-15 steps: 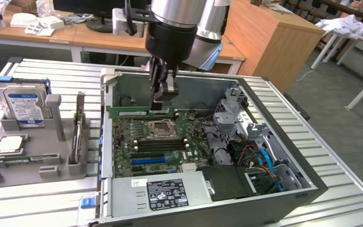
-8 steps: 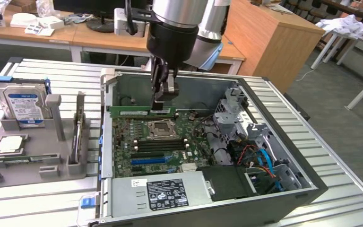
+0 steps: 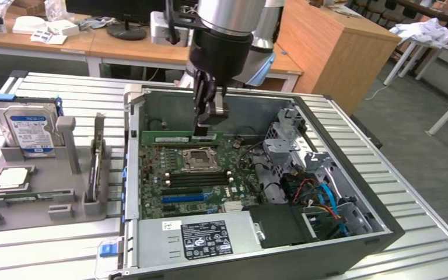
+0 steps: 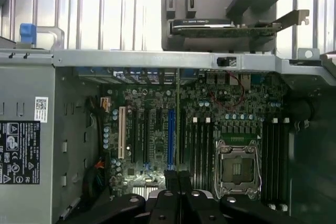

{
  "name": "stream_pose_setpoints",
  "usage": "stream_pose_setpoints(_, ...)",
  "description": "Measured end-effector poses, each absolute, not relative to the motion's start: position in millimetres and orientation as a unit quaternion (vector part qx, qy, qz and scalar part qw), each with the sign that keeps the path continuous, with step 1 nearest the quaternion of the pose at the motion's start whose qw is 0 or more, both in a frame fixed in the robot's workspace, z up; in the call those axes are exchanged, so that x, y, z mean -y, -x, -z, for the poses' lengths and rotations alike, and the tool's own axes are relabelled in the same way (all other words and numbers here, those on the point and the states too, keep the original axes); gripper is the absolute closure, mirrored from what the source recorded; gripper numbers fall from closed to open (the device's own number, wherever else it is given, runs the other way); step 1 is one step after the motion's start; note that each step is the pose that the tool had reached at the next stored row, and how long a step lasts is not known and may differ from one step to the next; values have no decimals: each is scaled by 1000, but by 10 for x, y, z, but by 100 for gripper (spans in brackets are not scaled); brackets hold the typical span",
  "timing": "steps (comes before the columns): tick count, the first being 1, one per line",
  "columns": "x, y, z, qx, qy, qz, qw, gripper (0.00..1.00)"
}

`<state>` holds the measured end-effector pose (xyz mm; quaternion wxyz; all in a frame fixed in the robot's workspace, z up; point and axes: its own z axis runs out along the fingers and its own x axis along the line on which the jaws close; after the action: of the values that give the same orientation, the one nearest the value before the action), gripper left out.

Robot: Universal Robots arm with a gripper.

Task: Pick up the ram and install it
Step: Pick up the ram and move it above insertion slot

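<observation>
The ram (image 3: 175,138) is a long, thin green stick lying level over the far side of the motherboard (image 3: 179,201), just beyond the CPU socket (image 3: 196,156). My gripper (image 3: 206,132) reaches down into the open computer case (image 3: 364,230) and is shut on the ram near its end on the exterior view's right. In the wrist view the shut fingers (image 4: 167,198) meet at my gripper (image 4: 176,182), and the ram (image 4: 178,129) runs away from them edge-on, alongside the black memory slots (image 4: 202,145). I cannot tell whether the ram touches a slot.
A grey parts holder (image 3: 41,195) at the exterior view's left carries a blue-labelled hard drive (image 3: 25,128), a processor (image 3: 10,178) and an upright card (image 3: 97,157). Inside the case are the power supply (image 3: 200,239), a drive cage (image 3: 302,146) and loose cables (image 3: 317,195).
</observation>
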<state>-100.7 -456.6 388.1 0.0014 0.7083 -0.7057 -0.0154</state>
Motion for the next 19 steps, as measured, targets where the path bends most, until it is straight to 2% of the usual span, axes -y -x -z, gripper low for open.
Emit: stream_pose_setpoints(19, 4567, 513, -3873, 706, -708, 17, 3, 89)
